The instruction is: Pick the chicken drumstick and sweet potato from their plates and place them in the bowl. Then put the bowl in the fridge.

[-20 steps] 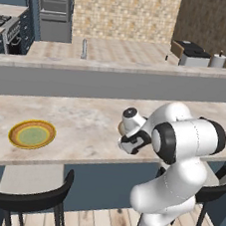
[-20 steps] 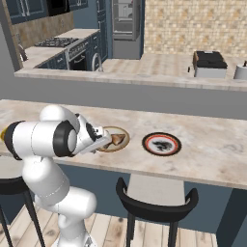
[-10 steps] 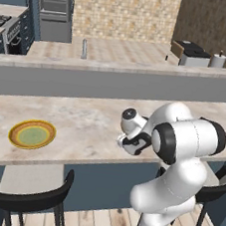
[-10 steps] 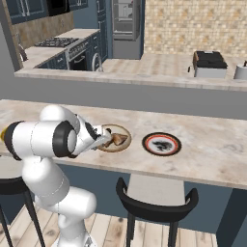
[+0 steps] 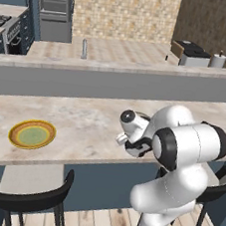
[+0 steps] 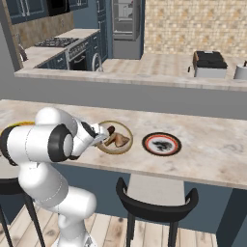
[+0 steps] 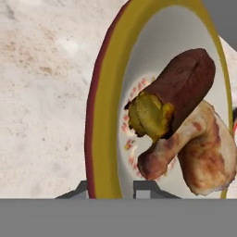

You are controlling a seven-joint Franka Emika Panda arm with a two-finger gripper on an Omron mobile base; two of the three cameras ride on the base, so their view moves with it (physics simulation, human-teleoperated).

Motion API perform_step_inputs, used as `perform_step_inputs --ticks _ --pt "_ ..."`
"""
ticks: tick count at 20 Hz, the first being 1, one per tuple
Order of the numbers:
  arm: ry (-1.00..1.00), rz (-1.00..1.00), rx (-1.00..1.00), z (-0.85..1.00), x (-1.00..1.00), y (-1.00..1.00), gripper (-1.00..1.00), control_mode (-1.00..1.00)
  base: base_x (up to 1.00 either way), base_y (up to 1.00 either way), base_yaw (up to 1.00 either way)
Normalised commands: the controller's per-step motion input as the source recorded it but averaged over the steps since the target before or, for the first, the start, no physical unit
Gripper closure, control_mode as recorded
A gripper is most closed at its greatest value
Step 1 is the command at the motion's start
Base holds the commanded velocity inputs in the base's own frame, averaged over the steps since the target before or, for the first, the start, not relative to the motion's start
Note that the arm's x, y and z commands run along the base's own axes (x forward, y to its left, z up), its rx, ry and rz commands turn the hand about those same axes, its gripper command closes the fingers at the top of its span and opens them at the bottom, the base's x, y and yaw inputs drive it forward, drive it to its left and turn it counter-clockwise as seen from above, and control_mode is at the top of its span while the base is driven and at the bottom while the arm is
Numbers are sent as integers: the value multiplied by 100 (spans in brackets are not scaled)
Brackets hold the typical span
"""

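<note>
Two-finger gripper (image 7: 113, 190) clamped shut on the near rim of the shallow round cream bowl with yellow-brown rim (image 7: 99, 115), one fingertip inside that rim and one outside.

Inside the bowl:
- Golden-brown roasted chicken drumstick (image 7: 203, 152).
- Dark reddish-brown oblong sweet potato (image 7: 185, 83), touching the drumstick.

Around the bowl:
- Just beside it to the right, a dark red-rimmed plate (image 6: 161, 144).
- Well apart to the left, a flat yellow-rimmed plate with pale green centre (image 5: 32, 134).
- Under it, the pale marble counter (image 5: 84, 121).

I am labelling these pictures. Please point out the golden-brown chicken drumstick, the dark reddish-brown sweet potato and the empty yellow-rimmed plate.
Golden-brown chicken drumstick (image 7: 203, 152): hand view, on its thick meaty end.
Dark reddish-brown sweet potato (image 7: 185, 83): hand view, on its smooth skin.
Yellow-rimmed plate with pale green centre (image 5: 32, 135): left base view, on its green centre.
</note>
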Motion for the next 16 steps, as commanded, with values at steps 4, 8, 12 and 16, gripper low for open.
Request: perform_step_inputs --ticks 4,8,12,16 --pt "-3 4 -16 4 1 6 100 -100 0 0 0" --pt "0 9 -25 0 2 8 100 -100 0 0 0" --pt "0 14 -25 7 1 5 100 -100 0 0 0" --pt "5 10 -19 21 -13 5 100 -100 0 0 0"
